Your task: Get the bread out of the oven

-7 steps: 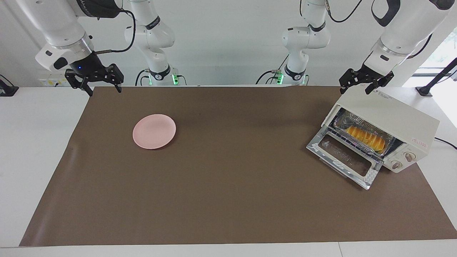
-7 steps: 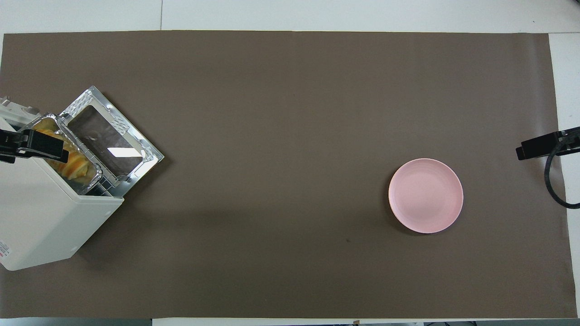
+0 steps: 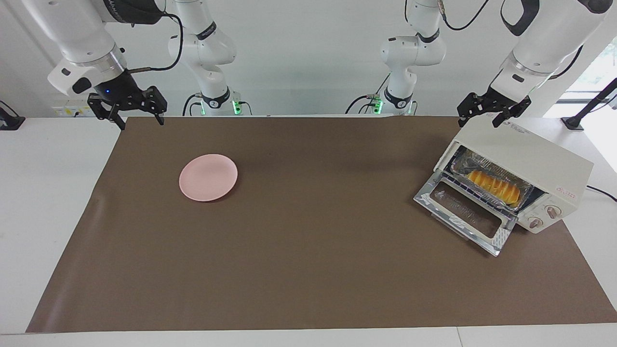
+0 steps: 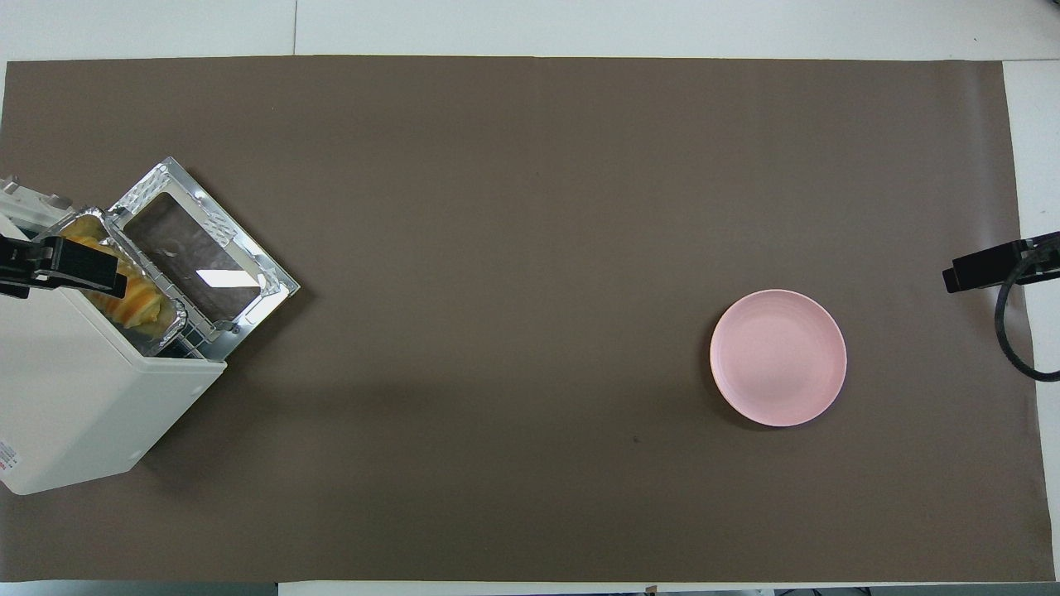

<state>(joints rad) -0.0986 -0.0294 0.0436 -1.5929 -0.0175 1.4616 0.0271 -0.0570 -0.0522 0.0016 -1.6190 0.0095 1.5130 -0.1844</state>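
Note:
The cream-white oven (image 3: 530, 159) stands at the left arm's end of the table. Its glass door (image 3: 465, 212) is dropped open. Inside, the golden ridged bread (image 3: 494, 187) lies in a crinkled foil tray (image 3: 470, 161) on the wire rack. From overhead the bread (image 4: 137, 305) shows at the oven's (image 4: 83, 397) mouth, partly under my left gripper (image 4: 79, 266). My left gripper (image 3: 482, 118) hangs open over the oven's top edge, holding nothing. My right gripper (image 3: 140, 123) hangs open and empty over the mat's edge at the right arm's end, and its tip (image 4: 977, 271) shows overhead.
A pink plate (image 3: 208, 177) lies empty on the brown mat (image 3: 308, 270) toward the right arm's end, also seen from overhead (image 4: 778, 358). The open door (image 4: 199, 257) juts out over the mat in front of the oven. A black cable (image 4: 1010, 331) hangs from the right arm.
The left gripper has stayed still over the oven's top. The right arm, bread, oven and plate have not moved.

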